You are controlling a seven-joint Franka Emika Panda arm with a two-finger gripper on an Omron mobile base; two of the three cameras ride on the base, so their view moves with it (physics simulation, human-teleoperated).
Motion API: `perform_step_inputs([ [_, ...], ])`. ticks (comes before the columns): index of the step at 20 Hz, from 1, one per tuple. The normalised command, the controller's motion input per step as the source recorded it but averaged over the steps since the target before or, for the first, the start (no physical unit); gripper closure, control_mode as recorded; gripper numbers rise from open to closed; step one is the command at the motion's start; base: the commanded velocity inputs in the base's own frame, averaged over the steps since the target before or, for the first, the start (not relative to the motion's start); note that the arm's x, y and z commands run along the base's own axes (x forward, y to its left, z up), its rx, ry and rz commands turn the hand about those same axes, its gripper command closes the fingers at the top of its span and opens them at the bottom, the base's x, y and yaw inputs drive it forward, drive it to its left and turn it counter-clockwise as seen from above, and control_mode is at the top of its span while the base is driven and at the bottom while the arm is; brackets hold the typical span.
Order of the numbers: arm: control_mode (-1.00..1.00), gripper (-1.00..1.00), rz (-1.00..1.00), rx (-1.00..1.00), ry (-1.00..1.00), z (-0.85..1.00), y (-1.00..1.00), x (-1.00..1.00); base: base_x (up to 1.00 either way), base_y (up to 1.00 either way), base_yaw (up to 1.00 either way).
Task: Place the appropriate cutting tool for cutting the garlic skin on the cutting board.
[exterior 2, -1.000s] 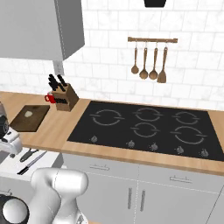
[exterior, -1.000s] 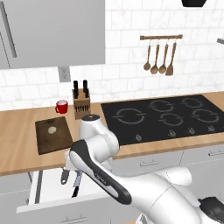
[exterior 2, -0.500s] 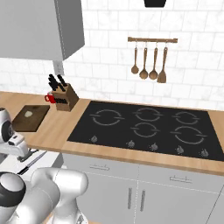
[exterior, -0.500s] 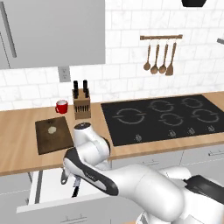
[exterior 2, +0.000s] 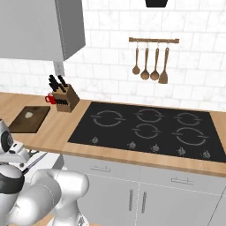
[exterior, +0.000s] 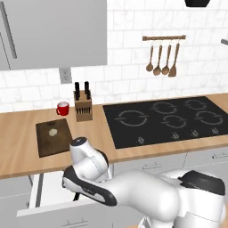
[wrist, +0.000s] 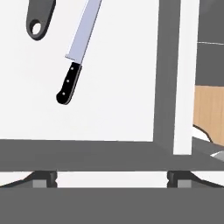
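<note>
Hovering spread claw (wrist: 111, 177) above unlabelled knife (wrist: 78, 50) in white drawer (wrist: 109, 109).

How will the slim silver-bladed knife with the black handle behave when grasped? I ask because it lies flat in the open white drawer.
The slim silver-bladed knife with the black handle looks rigid, so it probably won't flex. Lying flat on the smooth white drawer floor, it may slide rather than roll. The open pincer would likely hold the riveted handle better than the slick blade.
</note>
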Motion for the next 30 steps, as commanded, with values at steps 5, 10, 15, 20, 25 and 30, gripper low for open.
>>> perform_step_inputs([
  [5, -1.0, -1.0, 0.09, 0.0, 0.0, -0.38, 0.0, 0.07, 0.0, 0.0, 0.0],
  [10, -1.0, -1.0, 0.09, 0.0, 0.0, -0.35, 0.01, 0.13, 0.0, 0.0, 0.0],
  [15, -1.0, -1.0, 0.07, 0.0, 0.0, -0.2, 0.02, 0.33, 0.0, 0.0, 0.0],
  [20, -1.0, -1.0, 0.04, -0.01, 0.0, -0.21, 0.17, 0.18, 0.0, 0.0, 0.0],
  [25, -1.0, -1.0, 0.01, 0.0, 0.0, -0.19, 0.23, 0.06, 0.0, 0.0, 0.0],
  [30, -1.0, -1.0, 0.01, 0.0, 0.0, -0.07, 0.14, 0.0, 0.0, 0.0, 0.0],
])
